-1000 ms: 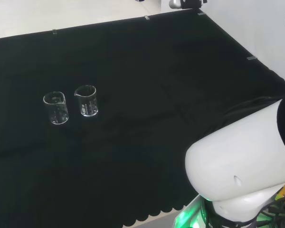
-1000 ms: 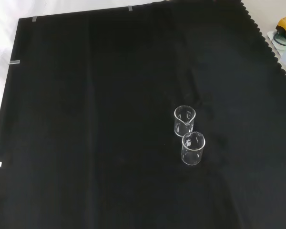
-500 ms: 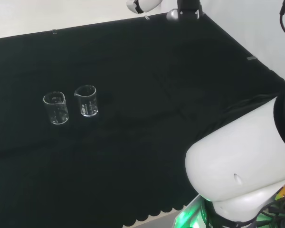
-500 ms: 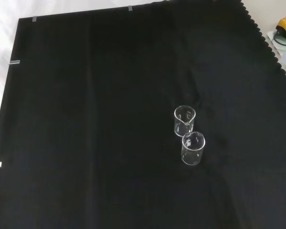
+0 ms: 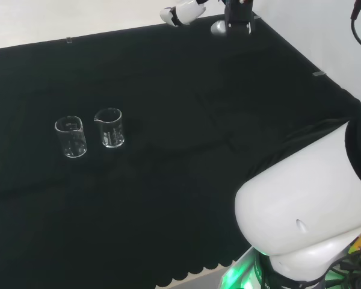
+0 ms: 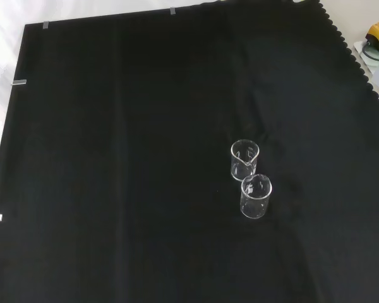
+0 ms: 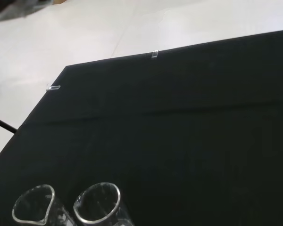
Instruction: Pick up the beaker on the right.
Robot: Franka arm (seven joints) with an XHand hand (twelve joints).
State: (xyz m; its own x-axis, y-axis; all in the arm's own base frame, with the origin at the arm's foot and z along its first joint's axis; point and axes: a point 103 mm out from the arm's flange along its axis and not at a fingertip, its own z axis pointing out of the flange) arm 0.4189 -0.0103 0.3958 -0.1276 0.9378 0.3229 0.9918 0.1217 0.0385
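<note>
A black cloth (image 5: 186, 120) covers the whole tabletop, its near edge cut in small scallops and its far edges pinned down with little clear clips; pale floor shows beyond it. Two small clear glass beakers stand upright on the cloth, close together but not touching, and both look empty.

In the head view they sit side by side toward the left of the cloth: the right beaker (image 5: 110, 127) has its spout turned to the view's left, and the left beaker (image 5: 70, 136) stands just beside it, slightly nearer the camera. In the front view the same pair stands one behind the other, a little right of the middle of the cloth: the right beaker (image 6: 244, 160) is the farther one and the left beaker (image 6: 256, 196) the nearer one. The wrist view looks down across the cloth at the two open rims, close and large.

The robot hand (image 5: 182, 12) shows at the top edge of the head view, above the far edge of the cloth and well apart from both beakers. Only a white and black part of it is in sight there, so whether its fingers are spread or curled cannot be told; it holds nothing that can be seen. The big white shape at the lower right of the head view is the arm's link (image 5: 307, 205).
</note>
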